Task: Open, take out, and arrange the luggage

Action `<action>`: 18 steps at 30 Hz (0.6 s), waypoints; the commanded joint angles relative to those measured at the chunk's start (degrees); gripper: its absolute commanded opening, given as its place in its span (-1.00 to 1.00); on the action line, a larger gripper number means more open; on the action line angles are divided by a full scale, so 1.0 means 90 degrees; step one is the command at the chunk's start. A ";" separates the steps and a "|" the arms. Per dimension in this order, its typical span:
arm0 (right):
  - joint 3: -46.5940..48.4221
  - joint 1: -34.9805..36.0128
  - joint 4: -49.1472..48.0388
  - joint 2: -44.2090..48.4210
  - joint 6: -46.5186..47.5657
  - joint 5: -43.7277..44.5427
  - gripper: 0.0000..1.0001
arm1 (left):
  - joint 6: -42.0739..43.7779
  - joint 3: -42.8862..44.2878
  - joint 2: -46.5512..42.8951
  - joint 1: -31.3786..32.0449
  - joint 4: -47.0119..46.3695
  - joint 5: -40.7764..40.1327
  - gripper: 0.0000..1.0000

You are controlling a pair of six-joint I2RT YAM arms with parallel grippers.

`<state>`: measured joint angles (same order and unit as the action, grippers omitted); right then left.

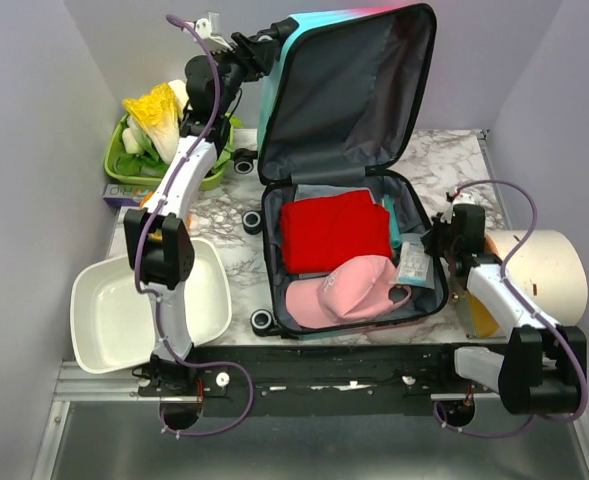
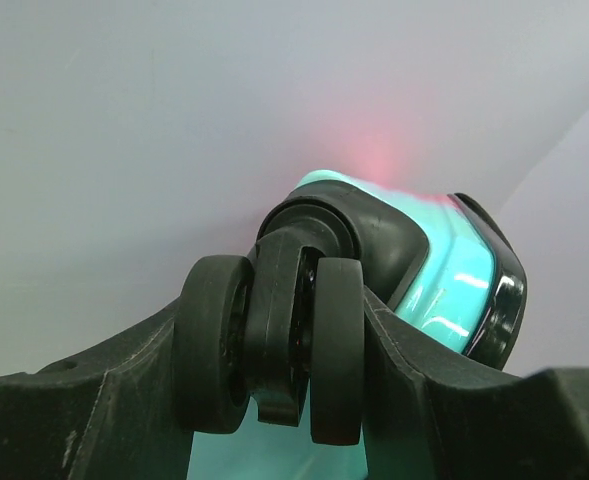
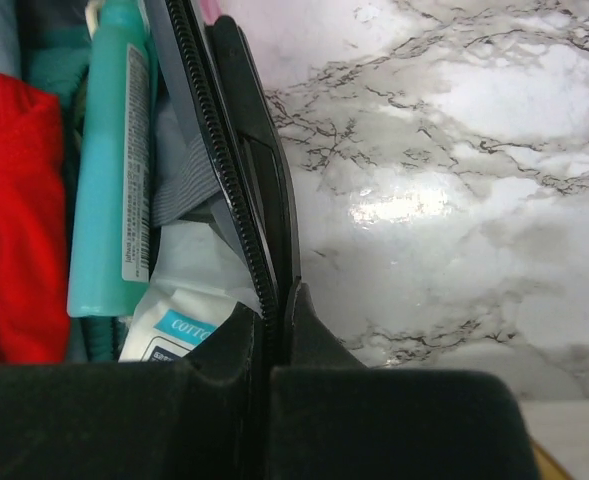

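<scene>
The luggage (image 1: 349, 100) lies open on the marble table, its teal lid standing upright with the dark grey lining facing me. My left gripper (image 1: 259, 48) is at the lid's top left corner, shut on a black twin wheel (image 2: 274, 345) that fills the gap between its fingers. At the lower shell's right side, my right gripper (image 1: 436, 240) is shut on the zippered rim (image 3: 259, 200). Inside lie a red cloth (image 1: 334, 228), a pink cap (image 1: 349, 288), a teal bottle (image 3: 109, 180) and a wipes packet (image 3: 174, 310).
A white rectangular basin (image 1: 144, 300) sits at the near left. A cream cylindrical container (image 1: 539, 270) lies at the right edge. A green basket (image 1: 214, 165) with vegetables stands at the back left, beside a small box (image 1: 124, 190).
</scene>
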<state>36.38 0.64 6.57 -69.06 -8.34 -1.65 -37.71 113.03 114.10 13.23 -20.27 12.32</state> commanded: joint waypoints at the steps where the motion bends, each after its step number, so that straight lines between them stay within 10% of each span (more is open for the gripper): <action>1: -0.0761 0.0046 -0.1246 0.0300 -0.2022 0.0105 -0.99 | 0.0753 0.0682 0.1137 0.0024 0.1443 -0.0158 -1.00; 13: -0.0868 0.0299 -0.2428 -0.0374 -0.2745 0.0827 -0.99 | 0.0919 0.0750 0.1179 0.0043 0.0747 0.0127 -0.99; 18: -0.0985 0.0436 -0.2234 -0.0101 -0.2882 0.1130 -0.99 | 0.0939 0.1123 0.1131 0.0033 0.1607 -0.0741 0.11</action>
<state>30.50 3.03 -5.15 -68.10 -15.16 3.90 -38.24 123.52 123.66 11.77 -20.43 11.46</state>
